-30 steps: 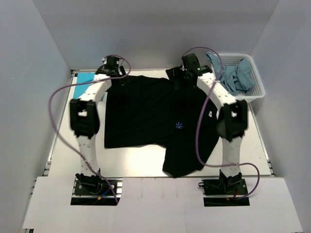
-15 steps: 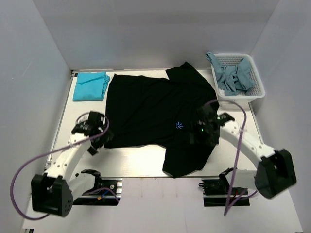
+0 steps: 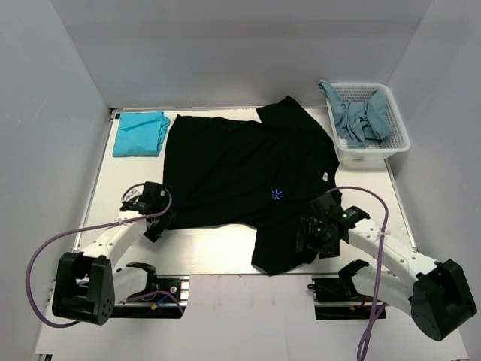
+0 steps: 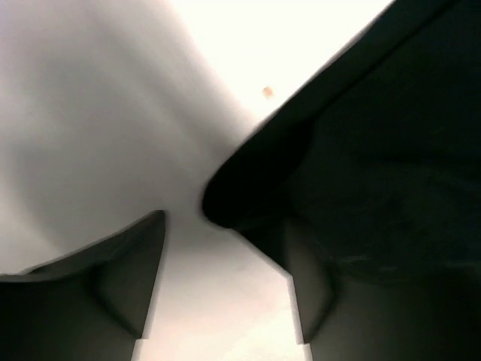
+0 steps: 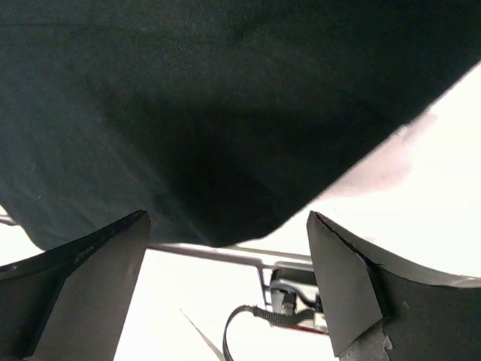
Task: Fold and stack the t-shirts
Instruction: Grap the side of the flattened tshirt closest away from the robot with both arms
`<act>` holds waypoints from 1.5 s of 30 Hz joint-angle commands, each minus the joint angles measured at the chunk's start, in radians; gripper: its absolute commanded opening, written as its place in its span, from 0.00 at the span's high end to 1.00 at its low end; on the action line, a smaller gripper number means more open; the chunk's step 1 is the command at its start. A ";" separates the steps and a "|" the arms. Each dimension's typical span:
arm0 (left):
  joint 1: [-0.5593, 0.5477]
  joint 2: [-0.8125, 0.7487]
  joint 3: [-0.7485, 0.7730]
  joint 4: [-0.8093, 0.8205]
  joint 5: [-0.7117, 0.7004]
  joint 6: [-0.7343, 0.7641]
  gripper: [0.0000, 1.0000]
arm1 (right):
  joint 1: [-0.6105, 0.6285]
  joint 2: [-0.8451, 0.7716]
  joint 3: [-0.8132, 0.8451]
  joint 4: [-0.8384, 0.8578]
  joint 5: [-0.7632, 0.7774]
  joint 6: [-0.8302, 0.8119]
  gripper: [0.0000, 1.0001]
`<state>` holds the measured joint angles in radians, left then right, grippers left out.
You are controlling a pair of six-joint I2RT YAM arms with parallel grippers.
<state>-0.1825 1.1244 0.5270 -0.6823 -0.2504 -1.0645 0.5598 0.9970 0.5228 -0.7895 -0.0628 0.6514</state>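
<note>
The white mesh basket (image 3: 372,156) stood at the far right corner of the tabletop (image 3: 210,252). It held the greyish-blue t-shirts (image 3: 361,116), bunched together so that their number could not be told, and one fold hung over the basket's far left rim. The teal t-shirt (image 3: 140,133) lay folded at the far left corner, outside any container. The black t-shirt (image 3: 240,173) was spread flat across the middle of the tabletop, its star mark (image 3: 278,194) facing up and a near flap reaching toward the front edge.

The left end effector (image 4: 225,226) sat low at the shirt's near left corner. Its fingers were spread apart, with the corner of black cloth lying between them, not pinched. The right end effector (image 5: 225,218) was at the near right flap of the same shirt, its fingers set wide and black cloth filling the gap ahead of them, ungrasped.
</note>
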 commanded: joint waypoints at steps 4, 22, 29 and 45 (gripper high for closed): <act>0.002 0.069 -0.053 0.176 0.057 0.007 0.51 | 0.023 0.075 -0.041 0.128 -0.037 0.047 0.10; 0.002 -0.104 0.037 -0.365 -0.081 -0.215 1.00 | 0.012 -0.020 0.060 -0.221 -0.164 0.195 1.00; 0.011 -0.065 0.086 -0.392 -0.124 -0.262 1.00 | -0.001 -0.047 0.062 -0.232 -0.158 0.228 1.00; 0.020 -0.020 0.206 -0.514 -0.179 -0.207 1.00 | -0.104 0.018 0.210 -0.338 -0.052 0.134 1.00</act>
<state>-0.1715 1.0954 0.7223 -1.1351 -0.4030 -1.2442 0.4808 1.0309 0.7151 -1.0645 -0.1257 0.8066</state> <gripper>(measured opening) 0.022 0.014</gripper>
